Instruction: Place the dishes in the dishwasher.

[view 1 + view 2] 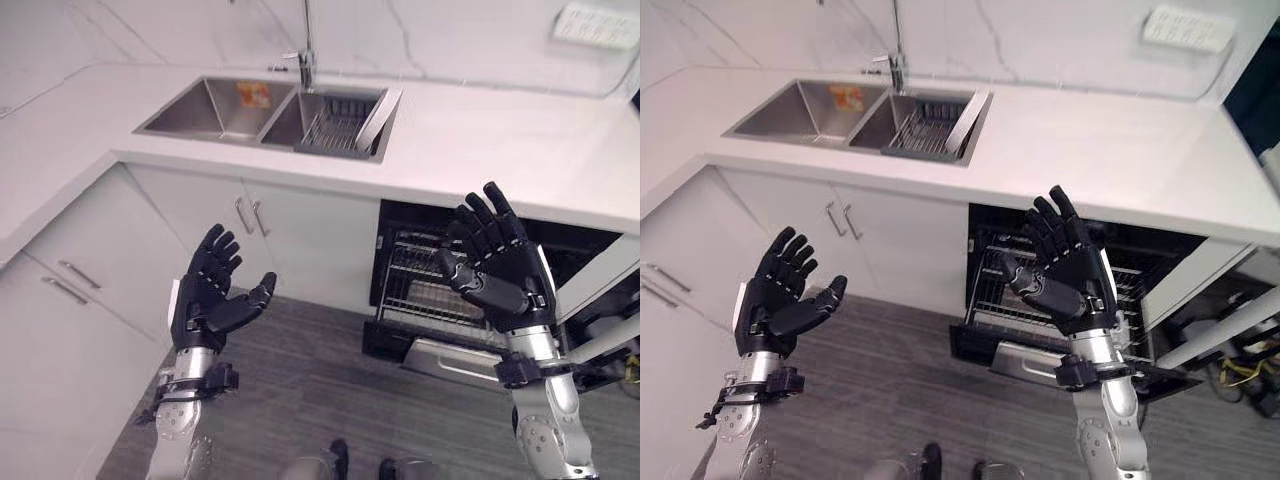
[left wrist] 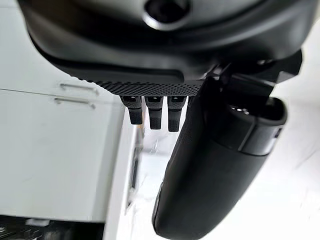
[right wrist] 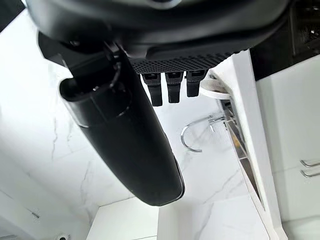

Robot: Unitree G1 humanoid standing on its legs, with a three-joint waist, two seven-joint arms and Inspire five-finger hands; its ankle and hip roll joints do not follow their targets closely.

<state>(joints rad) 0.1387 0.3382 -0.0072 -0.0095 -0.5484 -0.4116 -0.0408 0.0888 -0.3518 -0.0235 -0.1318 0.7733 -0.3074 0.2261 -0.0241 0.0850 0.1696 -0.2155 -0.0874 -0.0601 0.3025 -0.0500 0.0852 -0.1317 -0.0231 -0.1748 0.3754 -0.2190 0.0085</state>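
Empty spread robot hands (image 1: 215, 290) before dishwasher (image 1: 440, 290)

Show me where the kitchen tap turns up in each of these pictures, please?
Left eye view: tap at top centre, behind the sink.
Right eye view: tap at top, left of centre.
Right wrist view: tap seen sideways, right of centre, just past the fingertips.
Left wrist view: cabinet handles show past the robot hand; I cannot make out a tap.
Shared landmark: the wire dish rack in the sink basin beside the tap.
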